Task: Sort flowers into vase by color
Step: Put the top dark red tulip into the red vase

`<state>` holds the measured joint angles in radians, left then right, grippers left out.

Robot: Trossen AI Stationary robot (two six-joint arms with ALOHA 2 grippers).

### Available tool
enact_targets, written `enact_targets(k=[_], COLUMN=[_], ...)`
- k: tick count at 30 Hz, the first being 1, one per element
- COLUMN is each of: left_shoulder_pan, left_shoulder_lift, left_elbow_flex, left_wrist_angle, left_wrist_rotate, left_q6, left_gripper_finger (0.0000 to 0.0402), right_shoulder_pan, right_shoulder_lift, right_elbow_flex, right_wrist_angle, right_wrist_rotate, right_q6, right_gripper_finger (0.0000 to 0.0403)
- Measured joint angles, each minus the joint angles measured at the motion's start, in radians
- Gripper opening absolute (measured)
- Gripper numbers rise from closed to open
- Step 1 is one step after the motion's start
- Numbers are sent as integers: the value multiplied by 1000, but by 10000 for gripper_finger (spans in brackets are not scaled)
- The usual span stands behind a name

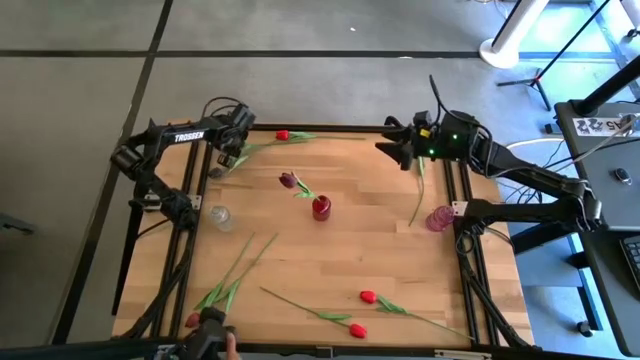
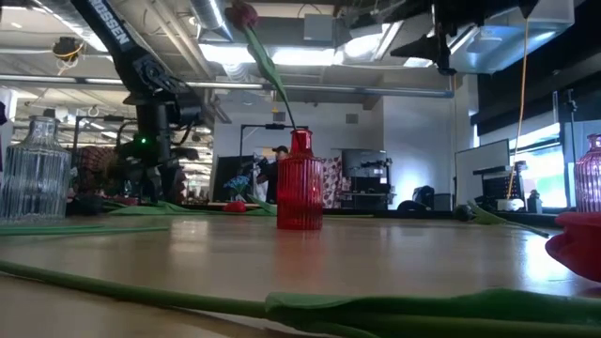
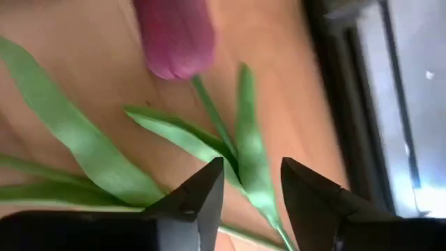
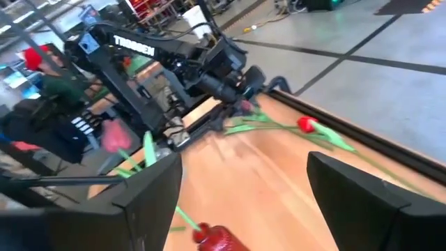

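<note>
"TROSSEN" lettering on left arm (image 1: 185, 137) (white on black), tool (image 3: 251, 188) over tulip (image 3: 174, 35).

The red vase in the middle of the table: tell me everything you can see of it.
The red vase is a small ribbed bottle of translucent red glass or plastic, with a narrow neck over a wider body. It stands upright near the table's middle, apart from both arms. One maroon tulip is in it, its green stem leaning out of the neck. Nothing else touches it.
</note>
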<state>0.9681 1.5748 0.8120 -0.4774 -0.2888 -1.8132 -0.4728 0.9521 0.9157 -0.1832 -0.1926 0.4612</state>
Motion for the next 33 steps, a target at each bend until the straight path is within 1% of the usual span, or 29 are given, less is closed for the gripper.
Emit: enact_targets(k=[6,9,13,16,20,22,25,29,33], left_shoulder_pan=[16,16,32,39,52,53,50,44,-26], left_shoulder_lift=[93,96,97,98,96,82,35,-119,-320], left_elbow_flex=[6,5,4,3,1,-2,-6,-4,-3], left_wrist_angle=[45,48,44,29,37,64,140,310,523], left_wrist_rotate=[54,47,61,70,80,63,2,-19,-19], left_q6=[-134,-196,-204,-243,-241,-205,-113,105,417], left_gripper_finger=[153,153,148,120,49,16,10,5,3], right_shoulder_pan=[-34,-32,-32,-32,-32,-32,-32,-31,-31], right_shoulder_lift=[51,74,100,113,113,111,111,116,120], right_elbow_flex=[0,0,0,0,0,1,35,105,168], right_wrist_angle=[-1,-1,2,1,13,22,22,27,24], right_wrist_rotate=[-60,-74,-120,-167,-177,-180,-184,-166,-106], right_q6=[-5,3,11,12,-1,-20,-71,-152,-210], right_gripper_finger=[308,308,308,308,308,308,308,308,308])
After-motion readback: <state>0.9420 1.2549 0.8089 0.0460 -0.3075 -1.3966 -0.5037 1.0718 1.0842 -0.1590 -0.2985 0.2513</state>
